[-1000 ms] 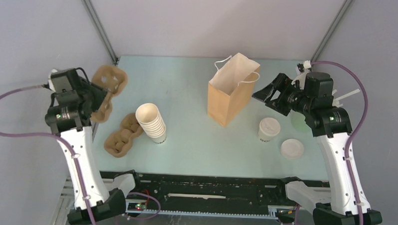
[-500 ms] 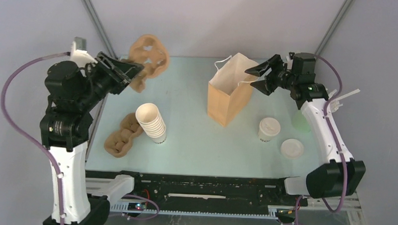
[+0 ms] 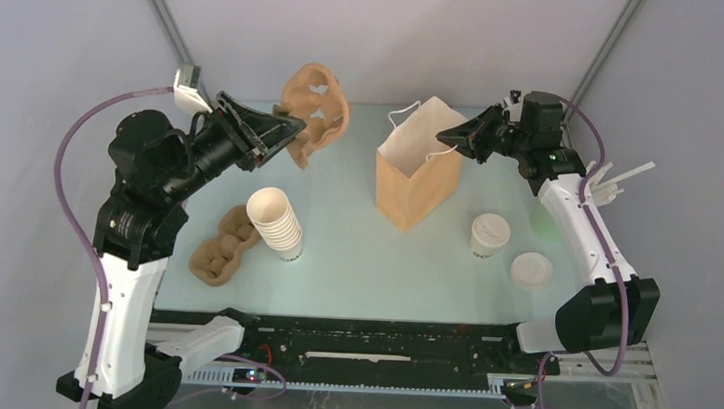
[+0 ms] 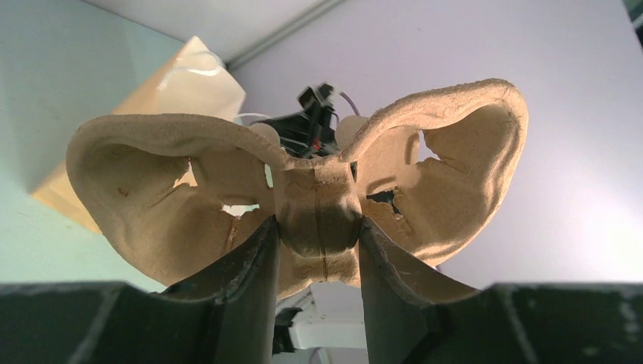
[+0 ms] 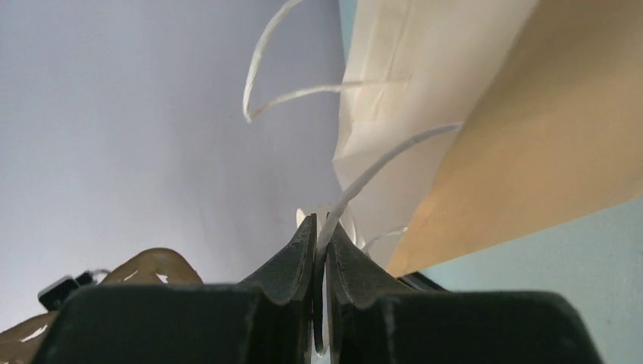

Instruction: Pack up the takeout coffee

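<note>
- Counter (image 3: 356, 259): pale mint-green, matt; a black rail (image 3: 372, 341) runs along its 6 o'clock edge.
- Room: plain grey walls (image 3: 392, 33); two metal struts (image 3: 177, 48) slant in towards the far corners of the counter.
- Takeout coffee (image 3: 489, 234): cream cup with white lid on, upright on the counter at 4 o'clock from the paper bag (image 3: 418, 175), apart from it; no claw touches it.
- Loose lid (image 3: 531, 269): flat on the counter at 4 o'clock from the cup, near but apart.
- Stack of cups (image 3: 276, 221): upright, at 8 o'clock from the bag; a second carrier (image 3: 222, 247) lies at its 8 o'clock.
- Left claw (image 4: 315, 235): clamped on the middle rib of a brown pulp cup carrier (image 4: 318, 212), held in the air above the counter's 11 o'clock part.
- Right claw (image 5: 317, 231): pressed together on the bag's white string handle (image 5: 379, 163), at the bag's 2 o'clock.
- Writing: small dark print low on the coffee cup and on the stack's lowest cup; too small to read; bag unprinted on the sides that show.
</note>
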You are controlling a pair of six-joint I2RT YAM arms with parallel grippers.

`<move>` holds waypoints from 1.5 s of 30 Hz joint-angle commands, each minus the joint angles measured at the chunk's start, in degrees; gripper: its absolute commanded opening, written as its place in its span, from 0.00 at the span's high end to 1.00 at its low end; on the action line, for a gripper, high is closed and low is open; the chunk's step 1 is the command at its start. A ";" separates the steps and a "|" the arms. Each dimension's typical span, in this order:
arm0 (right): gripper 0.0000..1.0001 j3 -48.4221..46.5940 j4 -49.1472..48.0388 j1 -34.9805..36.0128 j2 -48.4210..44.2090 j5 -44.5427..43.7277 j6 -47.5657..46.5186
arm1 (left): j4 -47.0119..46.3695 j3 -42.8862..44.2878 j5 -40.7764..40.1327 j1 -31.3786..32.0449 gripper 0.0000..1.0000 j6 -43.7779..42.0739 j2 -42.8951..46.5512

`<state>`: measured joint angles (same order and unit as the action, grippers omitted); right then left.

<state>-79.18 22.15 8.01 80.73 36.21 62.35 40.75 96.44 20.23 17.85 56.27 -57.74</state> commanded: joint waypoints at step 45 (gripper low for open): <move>0.91 23.67 -25.48 17.30 -16.53 3.30 11.35 | -5.51 -0.69 -7.76 16.65 0.63 12.28 -9.50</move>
<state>-61.21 -5.39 27.38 69.65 40.34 75.68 34.06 94.76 14.68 33.39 69.97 -66.46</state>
